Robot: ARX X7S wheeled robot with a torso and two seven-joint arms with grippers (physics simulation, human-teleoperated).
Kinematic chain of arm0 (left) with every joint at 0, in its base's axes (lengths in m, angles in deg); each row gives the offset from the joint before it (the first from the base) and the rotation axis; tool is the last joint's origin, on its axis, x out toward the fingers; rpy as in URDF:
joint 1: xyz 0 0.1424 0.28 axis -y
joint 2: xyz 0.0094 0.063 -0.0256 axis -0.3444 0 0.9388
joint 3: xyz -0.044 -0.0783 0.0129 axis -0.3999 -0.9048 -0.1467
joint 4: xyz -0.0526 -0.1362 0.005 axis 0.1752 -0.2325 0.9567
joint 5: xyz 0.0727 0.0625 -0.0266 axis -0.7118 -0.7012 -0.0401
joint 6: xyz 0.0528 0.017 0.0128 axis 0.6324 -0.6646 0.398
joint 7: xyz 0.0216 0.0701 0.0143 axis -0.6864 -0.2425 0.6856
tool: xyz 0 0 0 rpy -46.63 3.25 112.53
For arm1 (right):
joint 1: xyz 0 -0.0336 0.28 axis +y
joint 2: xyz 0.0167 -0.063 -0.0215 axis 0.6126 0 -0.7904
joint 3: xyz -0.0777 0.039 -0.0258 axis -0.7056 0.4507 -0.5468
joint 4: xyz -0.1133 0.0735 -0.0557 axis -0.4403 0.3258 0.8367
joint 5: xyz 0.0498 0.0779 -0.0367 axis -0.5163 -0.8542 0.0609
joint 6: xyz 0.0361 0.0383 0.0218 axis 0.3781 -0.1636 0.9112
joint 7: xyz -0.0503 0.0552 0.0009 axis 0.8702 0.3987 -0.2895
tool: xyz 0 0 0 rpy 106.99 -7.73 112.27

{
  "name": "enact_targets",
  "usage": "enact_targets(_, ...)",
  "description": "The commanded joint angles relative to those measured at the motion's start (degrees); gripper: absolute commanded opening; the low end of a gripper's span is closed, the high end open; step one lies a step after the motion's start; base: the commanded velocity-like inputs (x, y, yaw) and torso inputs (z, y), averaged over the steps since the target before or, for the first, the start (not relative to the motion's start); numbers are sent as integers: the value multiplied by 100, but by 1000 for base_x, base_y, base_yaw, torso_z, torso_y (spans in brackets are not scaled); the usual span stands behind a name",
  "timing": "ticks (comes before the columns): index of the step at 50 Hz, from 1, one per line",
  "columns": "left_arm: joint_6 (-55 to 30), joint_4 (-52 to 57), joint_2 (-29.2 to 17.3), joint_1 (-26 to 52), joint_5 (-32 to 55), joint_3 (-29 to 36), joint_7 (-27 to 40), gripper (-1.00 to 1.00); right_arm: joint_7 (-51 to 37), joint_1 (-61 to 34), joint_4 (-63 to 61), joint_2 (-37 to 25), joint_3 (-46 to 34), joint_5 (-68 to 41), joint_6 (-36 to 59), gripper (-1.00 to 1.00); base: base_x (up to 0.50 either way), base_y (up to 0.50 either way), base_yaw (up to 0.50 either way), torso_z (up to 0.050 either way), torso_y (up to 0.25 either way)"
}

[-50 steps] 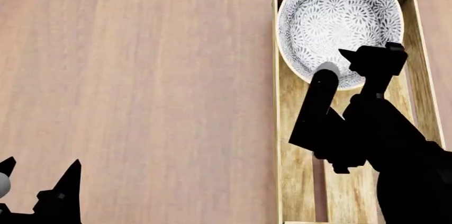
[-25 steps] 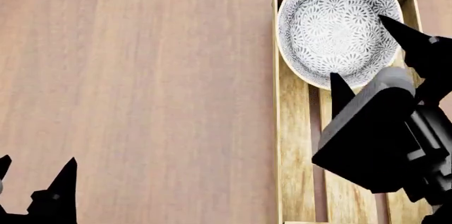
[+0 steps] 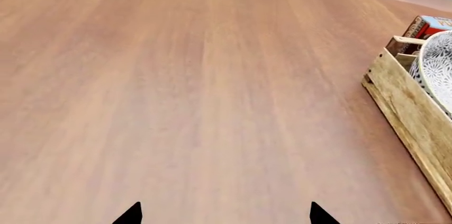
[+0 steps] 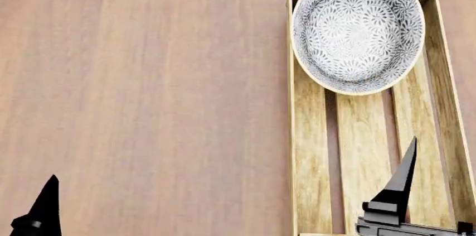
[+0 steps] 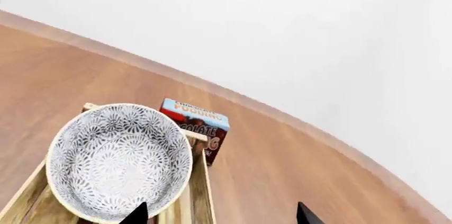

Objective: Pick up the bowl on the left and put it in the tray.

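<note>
The bowl (image 4: 358, 29), white with a grey-blue floral pattern, rests in the far end of the tray (image 4: 309, 152), a long light-wood crate at the right of the head view. The right wrist view shows the bowl (image 5: 118, 160) filling the tray (image 5: 200, 181) across its width. My right gripper (image 5: 222, 209) is open and empty, back near the tray's near end, well clear of the bowl; one of its fingers (image 4: 402, 180) shows in the head view. My left gripper (image 3: 226, 211) is open over bare table, far left of the tray (image 3: 409, 118).
A chocolate pudding box (image 5: 198, 123) stands just beyond the tray's far end rail. The wooden table (image 4: 149, 102) stretches left of the tray. A white wall (image 5: 282, 33) rises behind the table's far edge.
My right arm has drawn back from the bowl's rim to the near end of the tray, leaving the bowl where it lay. The left gripper has sunk slightly lower in the head view.
</note>
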Motion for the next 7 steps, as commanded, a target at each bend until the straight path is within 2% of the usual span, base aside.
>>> enact_targets(1,1137,-849,341,-524,-641,64,-457,100,-119,947,1199,946,-23,-384,-1633,100,0,0,0,0,0)
enact_targets(7,1745,-1655,571,-558,-975,175,-704,100,347,960,1905,1314,-310,-413,-2270,100,0,0,0,0,0)
